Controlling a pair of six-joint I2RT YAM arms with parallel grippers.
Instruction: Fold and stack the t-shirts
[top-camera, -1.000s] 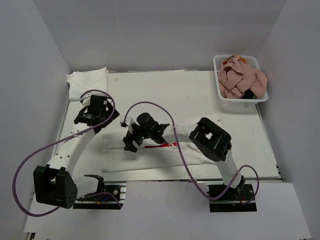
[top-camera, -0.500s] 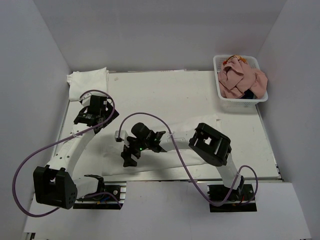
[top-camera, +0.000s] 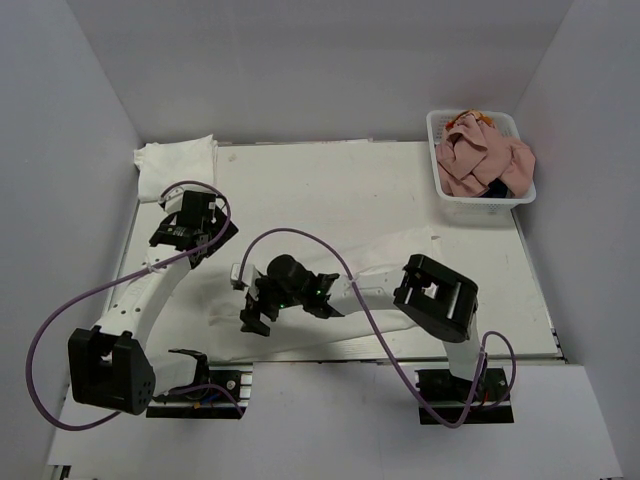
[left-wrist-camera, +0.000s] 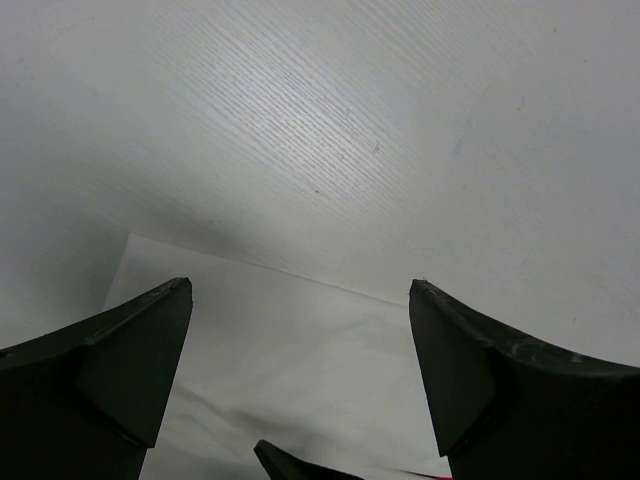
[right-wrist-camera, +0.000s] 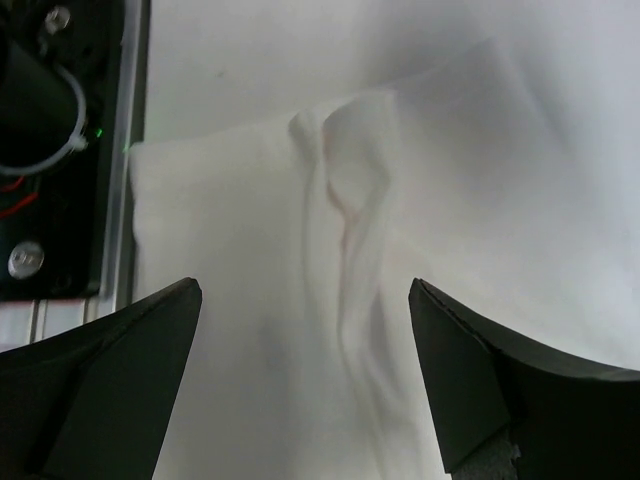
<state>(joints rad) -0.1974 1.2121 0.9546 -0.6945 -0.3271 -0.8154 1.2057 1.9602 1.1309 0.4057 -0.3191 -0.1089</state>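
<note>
A white t-shirt (top-camera: 395, 252) lies flattened across the middle of the table, partly under the right arm; its red print is covered in the top view. My right gripper (top-camera: 250, 318) is open low over the shirt's near-left part; in the right wrist view (right-wrist-camera: 305, 287) the cloth (right-wrist-camera: 230, 260) with a raised wrinkle (right-wrist-camera: 350, 200) lies between the jaws. My left gripper (top-camera: 200, 245) is open and empty above the shirt's far-left edge (left-wrist-camera: 280, 360). Plain white folded shirts (top-camera: 175, 158) lie at the far left corner. A pink shirt (top-camera: 480, 160) and a navy one (top-camera: 497, 188) fill the basket.
The white mesh basket (top-camera: 440, 192) stands at the far right corner. The table's front edge and the left arm's base (right-wrist-camera: 50, 110) are close to the right gripper. White walls close in the table on three sides.
The right gripper has moved left and nearer the front edge over the shirt. The red print seen a second ago is now covered. The left arm has barely moved.
</note>
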